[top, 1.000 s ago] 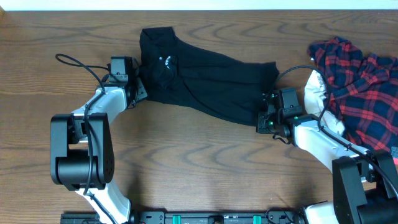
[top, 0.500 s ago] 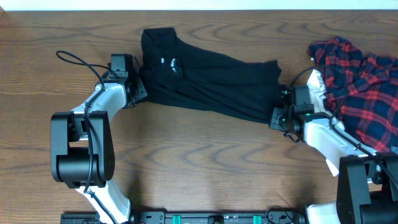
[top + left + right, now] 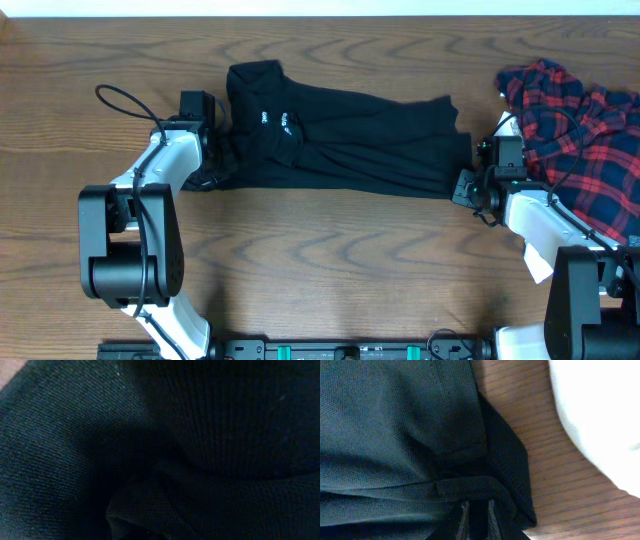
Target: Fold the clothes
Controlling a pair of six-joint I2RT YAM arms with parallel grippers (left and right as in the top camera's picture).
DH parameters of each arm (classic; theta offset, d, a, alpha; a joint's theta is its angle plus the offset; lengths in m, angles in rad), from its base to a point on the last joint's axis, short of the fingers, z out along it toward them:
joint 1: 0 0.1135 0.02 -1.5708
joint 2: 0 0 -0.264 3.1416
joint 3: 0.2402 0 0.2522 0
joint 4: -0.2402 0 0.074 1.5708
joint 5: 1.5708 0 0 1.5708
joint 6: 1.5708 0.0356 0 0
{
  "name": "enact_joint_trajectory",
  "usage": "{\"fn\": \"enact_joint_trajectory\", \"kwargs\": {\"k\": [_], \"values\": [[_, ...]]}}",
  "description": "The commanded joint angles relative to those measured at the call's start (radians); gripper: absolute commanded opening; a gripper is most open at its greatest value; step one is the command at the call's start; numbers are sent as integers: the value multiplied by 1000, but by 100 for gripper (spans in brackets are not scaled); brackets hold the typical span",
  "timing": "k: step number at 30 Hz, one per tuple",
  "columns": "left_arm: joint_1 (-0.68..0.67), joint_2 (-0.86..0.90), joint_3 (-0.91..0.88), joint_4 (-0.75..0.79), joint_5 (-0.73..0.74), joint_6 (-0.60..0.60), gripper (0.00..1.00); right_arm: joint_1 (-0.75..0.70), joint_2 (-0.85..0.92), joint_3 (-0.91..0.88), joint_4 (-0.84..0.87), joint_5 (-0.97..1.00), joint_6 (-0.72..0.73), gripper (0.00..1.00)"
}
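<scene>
The black collared shirt point(image 3: 350, 150) lies stretched left to right across the middle of the table, its small white logo point(image 3: 286, 124) facing up near the collar end. My left gripper point(image 3: 221, 166) is at the shirt's left edge, shut on it. The left wrist view shows only bunched black fabric point(image 3: 160, 435), which hides the fingers. My right gripper point(image 3: 464, 187) holds the shirt's lower right corner. In the right wrist view the black cloth point(image 3: 395, 425) wraps over my narrow-set fingers point(image 3: 464, 515). A red-and-navy plaid garment point(image 3: 580, 130) is heaped at the right.
A white piece point(image 3: 600, 410) lies on the wood just right of the black shirt's corner, beside the plaid heap. The left arm's cable point(image 3: 125, 100) loops over the table at the left. Brown wooden table point(image 3: 330, 260) extends in front of the shirt.
My right gripper has drawn the shirt's corner to the right, pulling the shirt out straight and flatter. My left gripper has closed tighter and shifted slightly down at the left edge.
</scene>
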Motion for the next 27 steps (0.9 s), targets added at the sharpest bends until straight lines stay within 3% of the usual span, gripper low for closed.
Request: {"fn": "enact_joint_trajectory", "kwargs": {"k": [1,10,12,13,17,20,22,27], "values": [[2,101,-105,-68,-10,-1,9,-18,14,-14,-4,78,-15,14],[3,80,-101,-68,-9,20,9,-18,14,-14,-4,75,-19,18],[3,43,-90,-59,-9,42,9,-18,14,-14,3,47,-48,23],[1,12,-83,-57,-9,50,9,-18,14,-14,5,25,-65,31],[1,-135,-67,-65,-8,52,17,-17,10,-6,-10,-32,-74,44],[1,-264,-67,-80,-9,52,33,-15,-20,23,-63,-64,-74,54],[1,-348,-67,-82,-9,53,50,-9,-72,50,-111,-65,-79,57],[1,-492,-67,-44,-9,85,56,4,-232,122,-168,-58,-97,73]]}}
